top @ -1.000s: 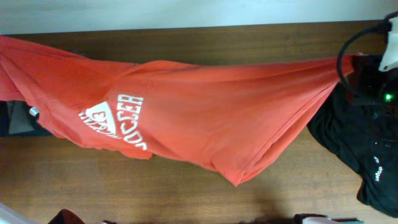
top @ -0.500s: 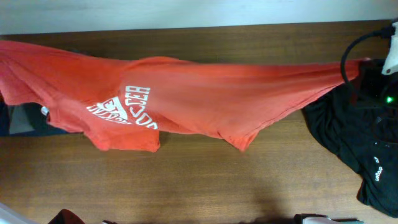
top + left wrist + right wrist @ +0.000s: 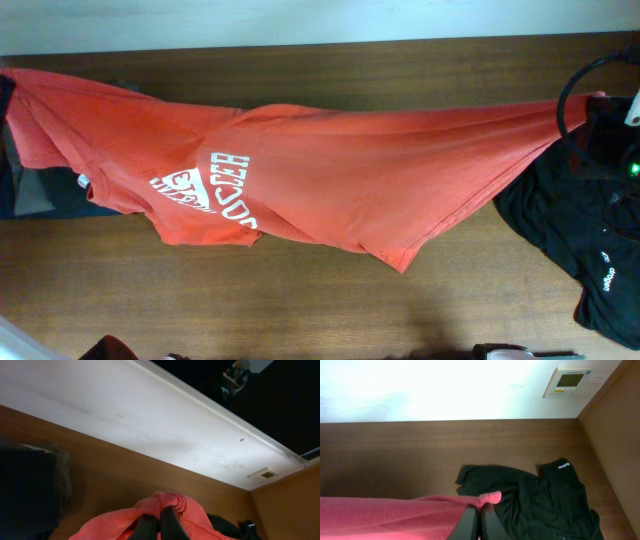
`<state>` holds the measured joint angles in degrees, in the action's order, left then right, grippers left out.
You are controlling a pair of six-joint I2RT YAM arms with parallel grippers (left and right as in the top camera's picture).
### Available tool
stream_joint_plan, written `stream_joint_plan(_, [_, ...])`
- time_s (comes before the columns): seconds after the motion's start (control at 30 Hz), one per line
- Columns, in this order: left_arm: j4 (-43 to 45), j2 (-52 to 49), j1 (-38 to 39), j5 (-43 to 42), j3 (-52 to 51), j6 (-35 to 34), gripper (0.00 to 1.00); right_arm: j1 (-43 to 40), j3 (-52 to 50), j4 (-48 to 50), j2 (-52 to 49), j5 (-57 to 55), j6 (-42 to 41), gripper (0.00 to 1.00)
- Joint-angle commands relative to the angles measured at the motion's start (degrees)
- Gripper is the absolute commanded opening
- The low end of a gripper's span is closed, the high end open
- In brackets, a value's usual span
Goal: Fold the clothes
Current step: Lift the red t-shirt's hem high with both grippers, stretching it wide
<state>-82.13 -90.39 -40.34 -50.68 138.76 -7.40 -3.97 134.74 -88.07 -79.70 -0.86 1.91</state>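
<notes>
Orange-red T-shirt, strung sideways across the wooden table from the left edge of the overhead view almost to the right edge. Pulled into a long band along its upper edge, with loose cloth sagging below to a point toward the near side. Cannot tell whether that low point touches the wood.

Black shirt, crumpled on the right end of the table, just under and beside the T-shirt's right end, small white marks on it.

Dark cloth at the far left, partly covered by the T-shirt's left end.

White lettering on the left half of the T-shirt, turned sideways and creased, above a fold hanging down.

Left gripper, clenched on a bunched wad of the red fabric. Wad poking up just past the fingertips, more cloth spilling to the left of them.

Right gripper, likewise clamped tight. A small knob of red cloth squeezed between the fingers and peeking out beyond them, the rest running off to the left, the black shirt on the wood beyond.

Wall panel with a small screen, high on the pale wall behind the table.

Small white tag at the T-shirt's lower left edge.
</notes>
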Motion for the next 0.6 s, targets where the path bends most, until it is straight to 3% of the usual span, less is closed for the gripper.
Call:
stream_joint_plan(0.0, [-0.02,0.15,0.22,2.56,0.81,1.53,0.01,-0.2,0.92,-0.11,0.9,-1.33,-0.26,0.04])
stream_joint_plan(0.57, [-2.36,0.09,0.24,6.14,0.81,1.99,0.0,-0.2,0.92,-1.77,-2.62,-2.78,-0.9,0.04])
